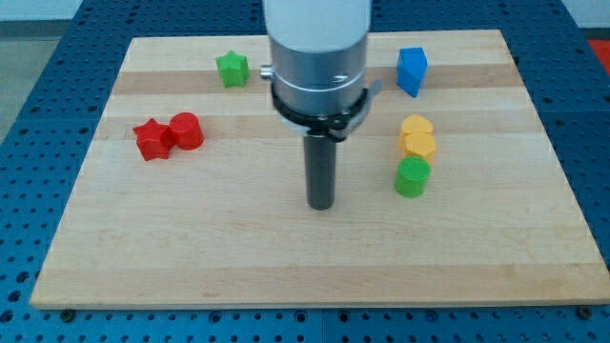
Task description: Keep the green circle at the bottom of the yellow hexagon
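Note:
The green circle (412, 177) sits at the view's right of centre, touching the lower side of the yellow hexagon (420, 146). A yellow heart-like block (416, 126) lies just above the hexagon, touching it. My tip (321, 206) rests on the board to the left of the green circle, about a hundred pixels away and slightly lower. It touches no block.
A blue block (412, 70) stands at the upper right. A green star (232, 69) lies at the upper left. A red star (152, 139) and a red cylinder (186, 131) sit together at the left. The wooden board (191, 257) lies on a blue perforated table.

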